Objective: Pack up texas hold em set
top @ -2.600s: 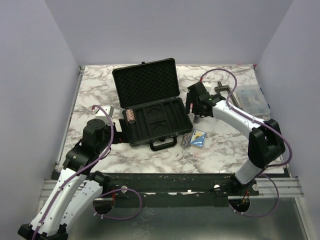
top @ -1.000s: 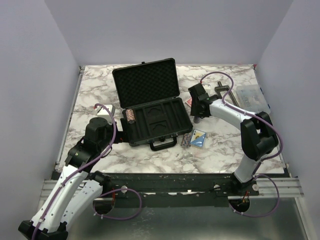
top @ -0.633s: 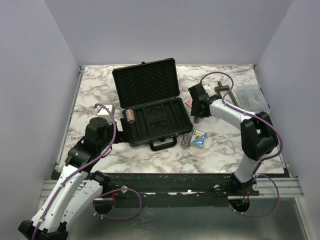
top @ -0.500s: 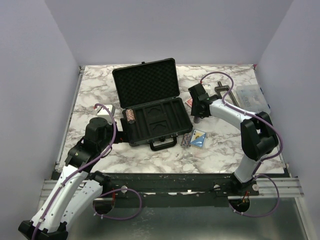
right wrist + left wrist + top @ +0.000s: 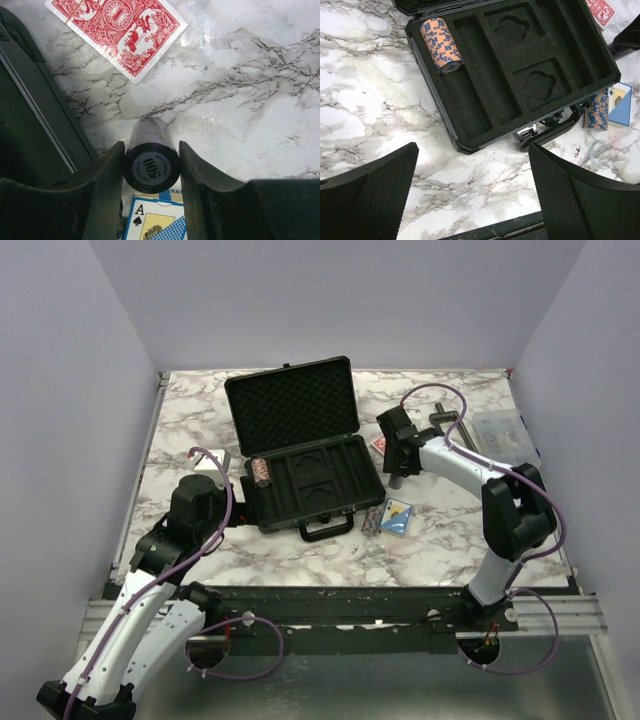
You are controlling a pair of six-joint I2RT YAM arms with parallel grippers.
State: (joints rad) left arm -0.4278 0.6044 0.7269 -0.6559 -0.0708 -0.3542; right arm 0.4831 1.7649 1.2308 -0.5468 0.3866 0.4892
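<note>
Firmly, the right gripper (image 5: 150, 148) clamps a purple chip stack (image 5: 151, 167) right of the open case (image 5: 485, 107); the left gripper (image 5: 472, 151) gapes wide by the left edge of the case.

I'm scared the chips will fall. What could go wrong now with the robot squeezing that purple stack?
1. The purple chip stack looks wrapped together, squeezed only from two sides by the right gripper; it could split and scatter.
2. The case rim sits right beside one finger, so swinging over might knock it.
</note>
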